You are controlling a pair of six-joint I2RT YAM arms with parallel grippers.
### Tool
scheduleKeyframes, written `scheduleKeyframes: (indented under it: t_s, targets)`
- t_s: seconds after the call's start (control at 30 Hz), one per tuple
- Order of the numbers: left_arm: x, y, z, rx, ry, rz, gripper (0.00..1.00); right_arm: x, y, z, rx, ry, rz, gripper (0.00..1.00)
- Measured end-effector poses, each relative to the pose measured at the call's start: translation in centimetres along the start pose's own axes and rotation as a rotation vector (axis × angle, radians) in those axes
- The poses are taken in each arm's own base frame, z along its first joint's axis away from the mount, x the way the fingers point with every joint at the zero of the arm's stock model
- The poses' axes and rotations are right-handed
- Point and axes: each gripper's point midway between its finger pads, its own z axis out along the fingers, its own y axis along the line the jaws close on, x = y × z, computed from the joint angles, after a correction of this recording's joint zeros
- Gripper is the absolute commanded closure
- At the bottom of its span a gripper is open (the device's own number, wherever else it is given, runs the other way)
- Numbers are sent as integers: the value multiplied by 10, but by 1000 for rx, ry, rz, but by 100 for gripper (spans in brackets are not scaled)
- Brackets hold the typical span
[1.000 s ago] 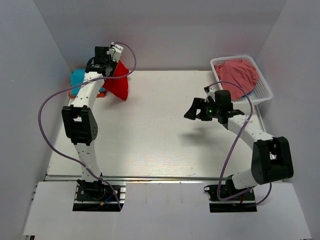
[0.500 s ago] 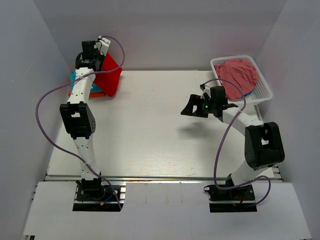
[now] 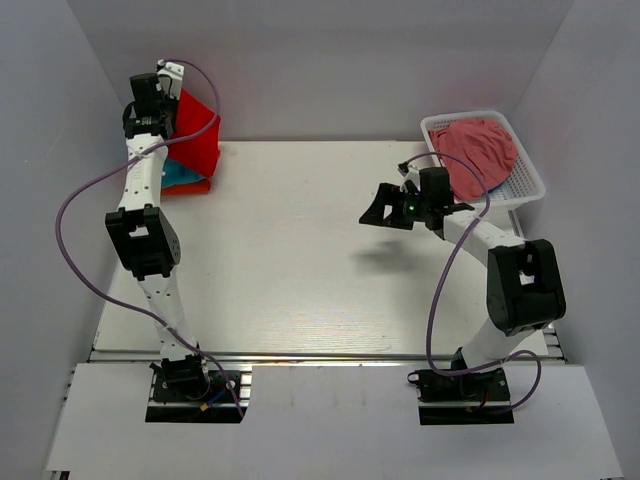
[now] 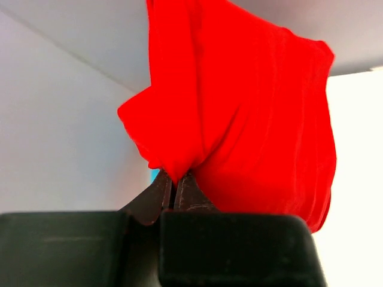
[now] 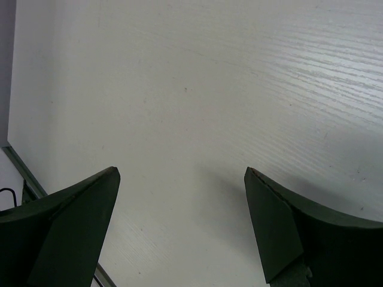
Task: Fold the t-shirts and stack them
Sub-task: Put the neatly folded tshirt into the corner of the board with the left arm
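Left gripper (image 4: 174, 185) was pinched tight on a bunched fold of the bright red cloth t-shirt (image 4: 251, 113), which hung in the air from its fingers at the far left corner, against the wall. Directly below the hanging cloth lay a folded teal t-shirt (image 3: 182, 172) on a folded orange one (image 3: 194, 188). Out on the right, the right gripper (image 5: 181, 173) hovered over the white wood-grain table (image 3: 300, 260), fingers spread wide with nothing between them. Beyond it, a white plastic basket (image 3: 468, 114) contained a crumpled pinkish-red cloth (image 3: 480, 145).
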Motion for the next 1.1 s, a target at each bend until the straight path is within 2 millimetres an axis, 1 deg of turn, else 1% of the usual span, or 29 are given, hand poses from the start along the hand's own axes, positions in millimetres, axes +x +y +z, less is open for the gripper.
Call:
scheduleKeyframes:
  t_s: [0.17, 0.23, 0.33, 0.43, 0.47, 0.53, 0.57, 0.6, 0.63, 0.8, 0.83, 0.93, 1.0, 1.1]
  targets:
    - [9, 20, 4, -25, 0, -37, 100, -3, 0, 7, -10, 9, 4, 10]
    - [16, 24, 8, -29, 10, -44, 100, -3, -1, 10, -12, 15, 7, 10]
    - [32, 25, 21, -37, 33, -54, 100, -1, -1, 12, -16, 24, 13, 10]
    - [55, 25, 37, -69, 81, -59, 100, -1, -1, 12, -17, 24, 15, 10]
    - [64, 26, 42, -89, 101, -60, 76, -3, -1, 13, -19, 23, 15, 10]
    - [80, 27, 50, -127, 142, -58, 68, -4, 0, 14, -22, 23, 17, 10]
    - [88, 30, 53, -156, 162, -62, 54, -5, 0, 15, -24, 24, 19, 10]
    - [96, 34, 55, -188, 182, -62, 12, -5, -1, 16, -24, 27, 22, 10]
    - [101, 38, 56, -217, 198, -63, 0, -4, -1, 18, -25, 29, 24, 10]
    - [128, 71, 61, -463, 276, -96, 0, 0, -3, 24, -26, 47, 35, 10]
    - [131, 73, 60, -483, 282, -98, 0, 0, -3, 24, -26, 48, 35, 10]
    - [139, 77, 59, -528, 301, -125, 0, 1, -1, 25, -28, 52, 32, 10]
    - [137, 77, 59, -526, 286, -159, 0, 1, 1, 26, -32, 53, 28, 10]
    - [131, 65, 58, -453, 254, -215, 0, 2, 4, 27, -37, 55, 22, 10]
